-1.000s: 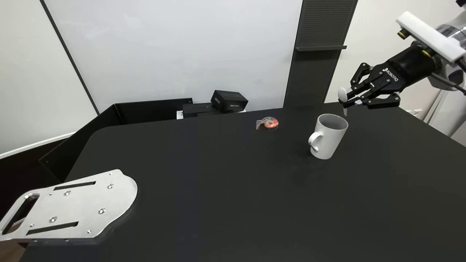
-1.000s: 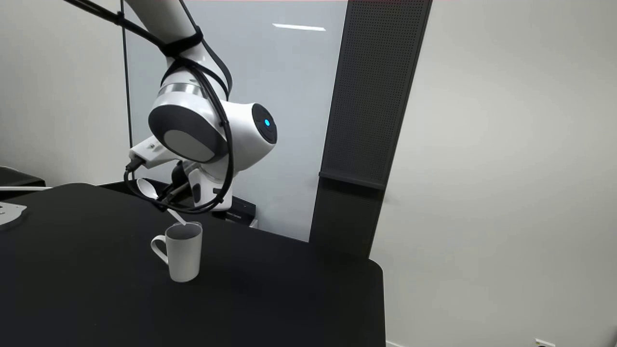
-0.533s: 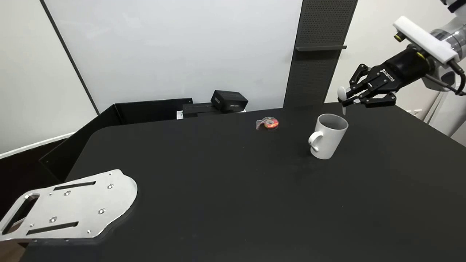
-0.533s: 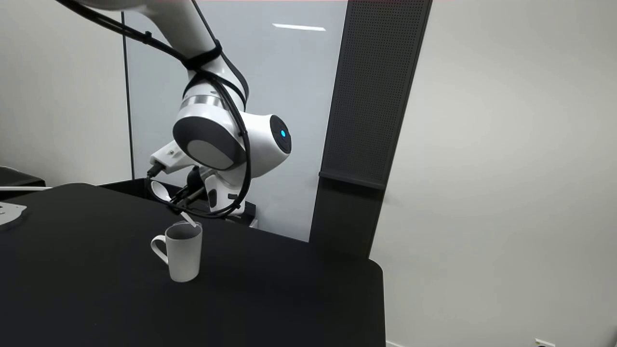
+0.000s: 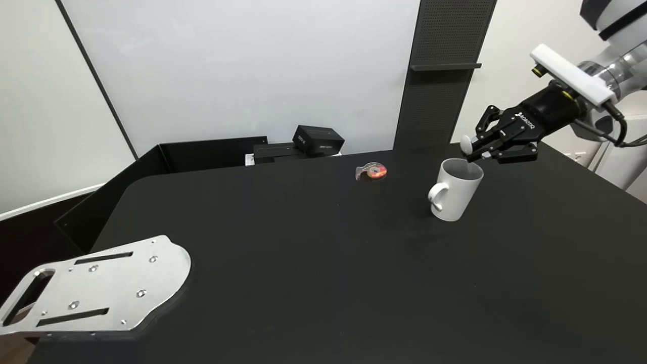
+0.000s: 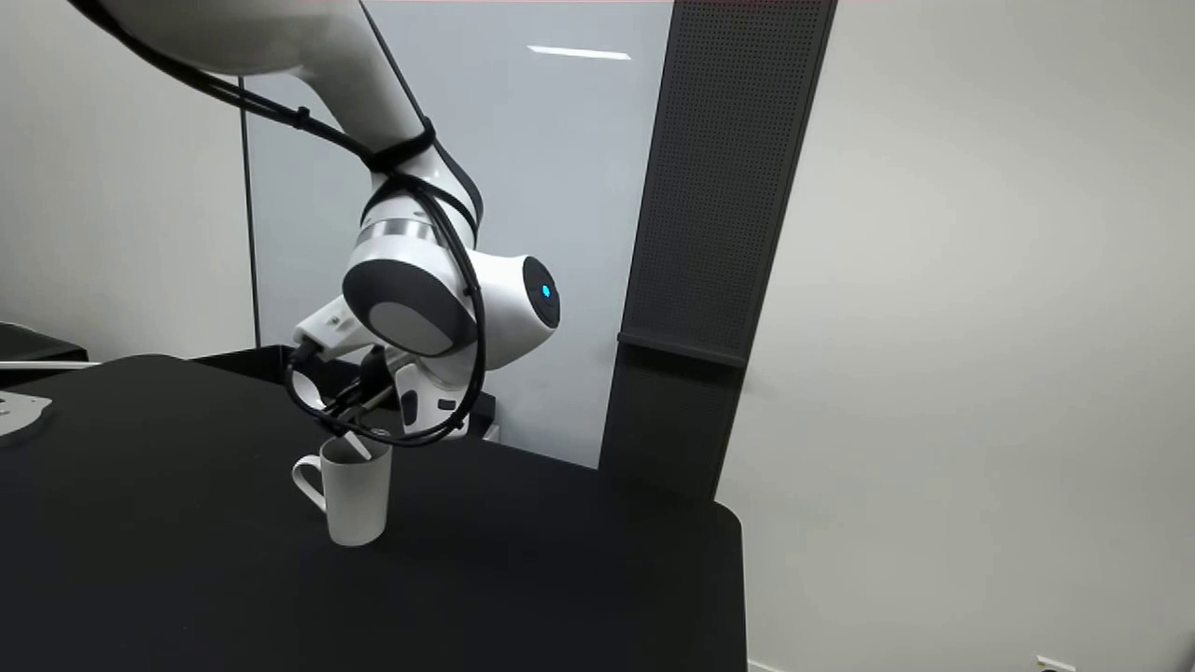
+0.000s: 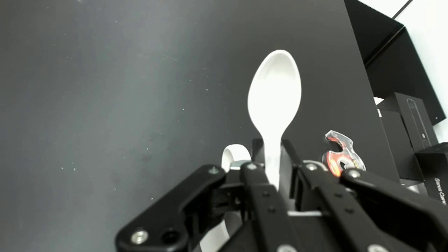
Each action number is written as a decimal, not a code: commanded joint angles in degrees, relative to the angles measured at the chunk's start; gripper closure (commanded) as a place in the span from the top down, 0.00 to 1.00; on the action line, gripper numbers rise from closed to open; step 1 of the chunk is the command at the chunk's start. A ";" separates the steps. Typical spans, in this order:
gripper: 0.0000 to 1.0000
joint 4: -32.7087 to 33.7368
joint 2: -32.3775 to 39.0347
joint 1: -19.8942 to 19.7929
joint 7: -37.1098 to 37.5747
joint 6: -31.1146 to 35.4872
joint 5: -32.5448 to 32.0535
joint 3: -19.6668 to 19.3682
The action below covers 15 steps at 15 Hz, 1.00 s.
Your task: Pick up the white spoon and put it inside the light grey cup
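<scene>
The white spoon [image 7: 274,94] is up in the air at the light grey cup [image 5: 455,199]. Its round end is on top, and its thin handle pokes down into the mouth of the cup. I cannot tell if it touches the inside. The gripper [image 5: 471,154] pinches the spoon by its handle, and its two fingers [image 7: 258,182] are squeezed close, with just the handle between them. White letters on the gripper say "ROBOTIQ".

The cup stands up straight on the black table [image 5: 313,242]. Not far from it sits a little clear and red tape holder [image 5: 374,171]. Just past the table's edge are black boxes [image 5: 318,140]. In the wrist view, one box [image 7: 432,168] has the words "Stereo Came" before the view cuts them off. Another box [image 7: 414,119] has a drawing of a long, thin shape. Well away from the cup, a flat silver plate [image 5: 111,283] with slots and holes sticks out past the table's edge.

The table top shows tiny light specks in the wrist view. Behind it are a big white board [image 5: 263,65] and a dark panel [image 5: 450,40] full of little holes. The robot arm [image 6: 401,247] is white, with black cables [image 6: 480,336] and a blue light [image 6: 546,291].
</scene>
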 commanded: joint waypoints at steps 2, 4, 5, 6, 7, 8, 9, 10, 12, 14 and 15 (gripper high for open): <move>0.04 2.76 2.63 0.72 1.51 -0.89 0.15 -0.12; 0.41 2.93 3.06 1.09 1.61 -0.54 -0.29 -0.27; 0.47 2.94 3.12 1.18 1.52 -0.43 -0.36 -0.28; 0.54 2.95 3.08 1.25 1.55 -0.42 -0.43 -0.29; 0.62 2.85 2.87 1.35 1.46 -0.31 -0.53 -0.32; 0.67 2.61 2.44 1.58 1.47 0.10 -0.68 -0.40; 0.73 2.22 1.78 1.93 1.45 0.73 -1.00 -0.51; 0.81 1.65 0.91 2.51 1.42 1.94 -1.51 -0.68; 0.93 0.25 -1.22 3.35 0.87 4.36 -2.31 -0.81; 1.00 -0.93 -3.38 4.13 0.86 6.69 -3.44 -0.79; 1.00 -1.58 -4.52 4.53 1.06 7.86 -4.17 -0.81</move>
